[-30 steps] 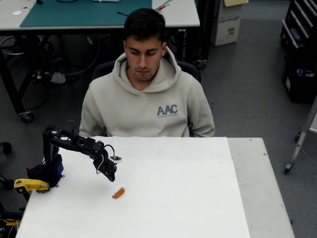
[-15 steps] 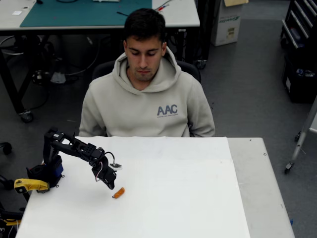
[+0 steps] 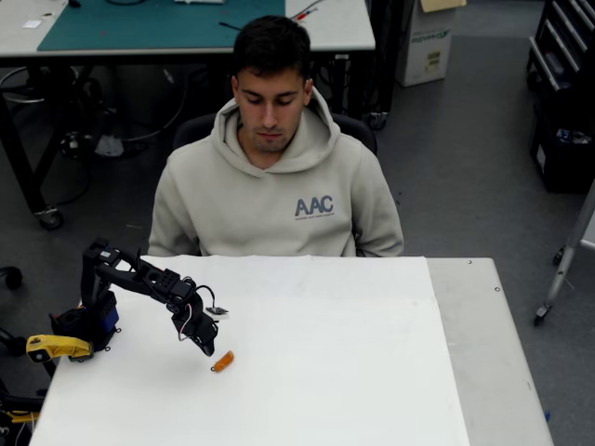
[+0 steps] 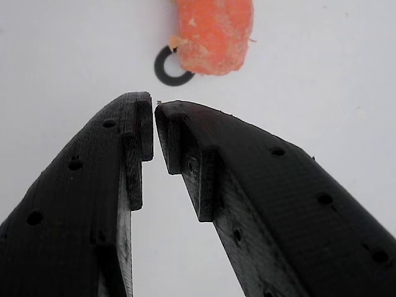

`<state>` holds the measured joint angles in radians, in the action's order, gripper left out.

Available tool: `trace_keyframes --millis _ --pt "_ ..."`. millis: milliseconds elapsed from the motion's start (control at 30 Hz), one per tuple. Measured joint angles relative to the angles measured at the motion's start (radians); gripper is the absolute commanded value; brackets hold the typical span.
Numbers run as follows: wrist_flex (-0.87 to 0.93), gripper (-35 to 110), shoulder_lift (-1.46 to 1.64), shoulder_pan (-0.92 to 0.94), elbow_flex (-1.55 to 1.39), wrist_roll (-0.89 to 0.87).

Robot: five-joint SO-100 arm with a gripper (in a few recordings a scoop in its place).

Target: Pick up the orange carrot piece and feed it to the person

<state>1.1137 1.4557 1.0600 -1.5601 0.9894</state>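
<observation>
Orange carrot piece [image 4: 213,34] lies just beyond the empty, nearly closed tool [image 4: 153,106].

A white desk [image 3: 353,372] fills the lower part of the overhead view. On it, in the wrist view, lies a small black ring [image 4: 168,69]. Behind, a second table carries a green mat [image 3: 149,23]. A cardboard box [image 3: 426,42] stands on the grey floor [image 3: 465,167] at top right.
</observation>
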Motion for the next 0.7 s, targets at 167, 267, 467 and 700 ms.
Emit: trace_keyframes --millis 167,267,467,700 --pt "-0.005 -3 0.0 -0.003 0.0 0.0" --pt "-0.006 -2 0.0 -0.011 0.0 0.0" --pt "-0.006 -2 0.0 -0.02 0.0 0.0" --pt "-0.006 6 0.0 -0.021 0.0 0.012"
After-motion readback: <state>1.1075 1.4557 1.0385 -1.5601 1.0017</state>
